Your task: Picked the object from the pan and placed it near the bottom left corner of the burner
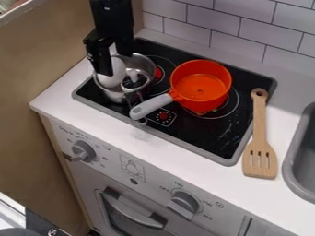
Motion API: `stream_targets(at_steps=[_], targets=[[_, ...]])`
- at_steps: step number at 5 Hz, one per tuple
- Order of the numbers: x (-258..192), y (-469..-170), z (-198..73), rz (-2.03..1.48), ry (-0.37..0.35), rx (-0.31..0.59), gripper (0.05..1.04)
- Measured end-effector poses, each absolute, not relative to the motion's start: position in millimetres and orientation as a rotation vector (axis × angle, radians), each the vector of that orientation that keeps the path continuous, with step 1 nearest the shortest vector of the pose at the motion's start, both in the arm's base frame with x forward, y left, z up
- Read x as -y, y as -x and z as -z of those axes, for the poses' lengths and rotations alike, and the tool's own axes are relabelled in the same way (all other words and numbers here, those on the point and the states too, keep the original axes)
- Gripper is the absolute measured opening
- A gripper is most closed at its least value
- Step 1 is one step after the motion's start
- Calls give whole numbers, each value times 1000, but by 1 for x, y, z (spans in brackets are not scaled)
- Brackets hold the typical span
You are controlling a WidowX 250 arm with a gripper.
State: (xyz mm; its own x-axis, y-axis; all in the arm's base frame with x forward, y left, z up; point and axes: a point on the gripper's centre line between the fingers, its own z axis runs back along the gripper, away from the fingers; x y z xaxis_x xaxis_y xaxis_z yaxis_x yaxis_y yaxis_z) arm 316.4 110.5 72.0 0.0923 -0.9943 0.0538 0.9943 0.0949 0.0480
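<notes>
Gripper [115,63]: hangs down from the top edge at the upper left, directly over the steel pot.
Jaws: cannot tell whether open or closed, or whether gripping the white object.
White object [111,81]: sits low between gripper and pot, at the pot's left side in view; looks smooth and rounded, partly hidden by the gripper.
Steel pot [116,96]: stands on the left part of the black cooktop [207,139]; points a thin metal handle toward the front edge.
Orange pan [203,87]: stands on the burner to the right of the steel pot; points a grey handle [151,106] toward the lower left.
Wooden spatula [259,156]: lies at the right, handle over the cooktop's edge, slotted blade on the white counter [160,144].
Sink [293,177]: lies at the right edge of view, near the spatula blade.
Stove front: bears two grey knobs and, below, an oven door with a curved handle.
</notes>
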Motion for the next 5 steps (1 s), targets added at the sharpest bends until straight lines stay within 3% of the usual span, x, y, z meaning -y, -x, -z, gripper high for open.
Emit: stream_targets(at_steps=[1, 4, 5], targets=[[-104, -321, -65, 1452, 10, 85, 1000], [-89, -338, -58, 1419, -57, 104, 1000], [-82, -335, -53, 1399, -41, 94, 1000]])
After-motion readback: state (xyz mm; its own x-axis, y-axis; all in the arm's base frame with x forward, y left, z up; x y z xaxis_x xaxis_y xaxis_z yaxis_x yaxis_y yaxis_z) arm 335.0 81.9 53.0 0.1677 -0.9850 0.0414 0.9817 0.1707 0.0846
